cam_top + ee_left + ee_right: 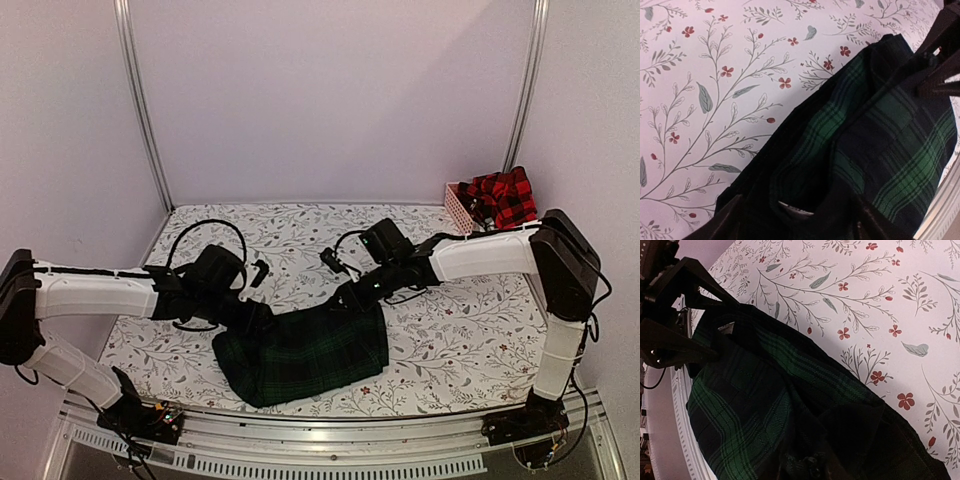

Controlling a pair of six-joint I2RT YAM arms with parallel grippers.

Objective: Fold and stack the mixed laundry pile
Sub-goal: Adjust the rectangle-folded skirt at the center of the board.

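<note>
Tartan piece (305, 355) stretches between left claw (252, 308) and right claw (353, 297); cannot tell whether either grips.

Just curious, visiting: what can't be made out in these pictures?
- Whether left tool or right tool grips the dark green tartan garment: top view, arms cover tips; wrist views, dark on dark.
- What lies under the red-and-black checked shirt in the pink slatted plastic basket: top view, shirt covers it.
- Garment's white label: wrist views, too small.

I see soft, even, pinkish light. The dark green tartan piece (300, 355) reads nearly black, and both wrist views blur at its nearest folds.
</note>
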